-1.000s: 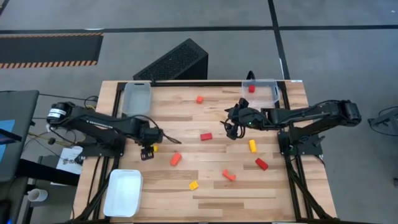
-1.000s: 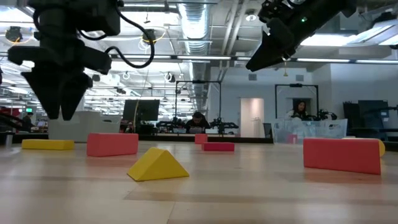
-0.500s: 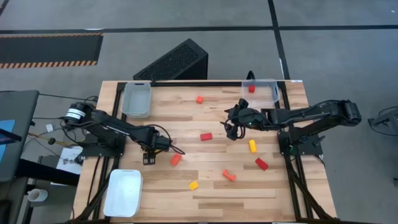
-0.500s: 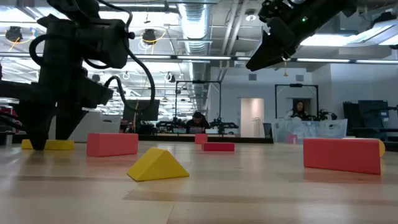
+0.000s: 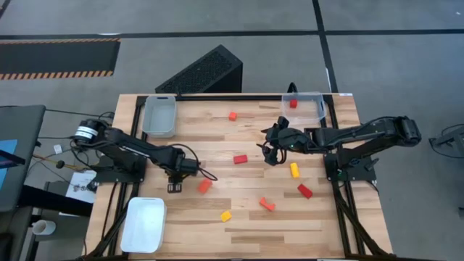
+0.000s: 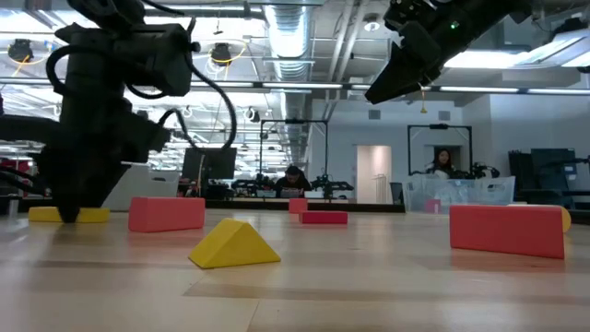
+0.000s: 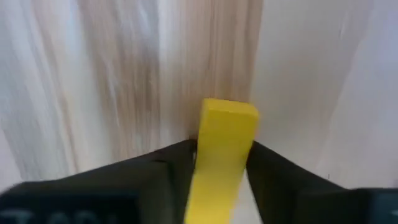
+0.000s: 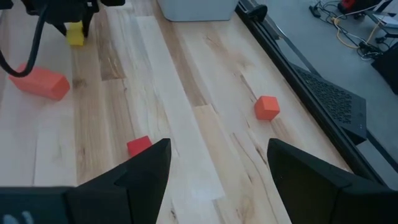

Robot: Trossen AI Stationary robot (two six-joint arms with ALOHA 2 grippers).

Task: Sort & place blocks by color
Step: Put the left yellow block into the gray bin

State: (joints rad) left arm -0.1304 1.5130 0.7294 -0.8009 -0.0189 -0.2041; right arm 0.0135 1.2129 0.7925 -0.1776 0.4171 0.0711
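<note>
Left hand (image 7: 217, 168) | pinching yellow block (image 7: 222, 149) | right hand (image 8: 214, 171) | spread, aloft

Grey floor (image 5: 217, 25) with black lines; ceiling pipes (image 6: 295, 37), bright lab lights.

A yellow bar block (image 7: 222, 155) lies flat on the wood between the two fingers of the left gripper (image 5: 174, 186), which close against its long sides. Just beside that gripper, toward the table's middle, an orange bar (image 5: 205, 185) lies askew. Farther out sits a yellow wedge (image 5: 226, 215), then an orange bar (image 5: 267, 204) and a red block (image 5: 304, 191). Below the raised, spread right gripper (image 5: 269, 154) lie a red block (image 5: 240, 159) and a yellow bar (image 5: 294, 170). Beyond it rest an orange cube (image 5: 233, 115) and a red cube (image 5: 293, 103), the latter apparently inside the clear tray.
</note>
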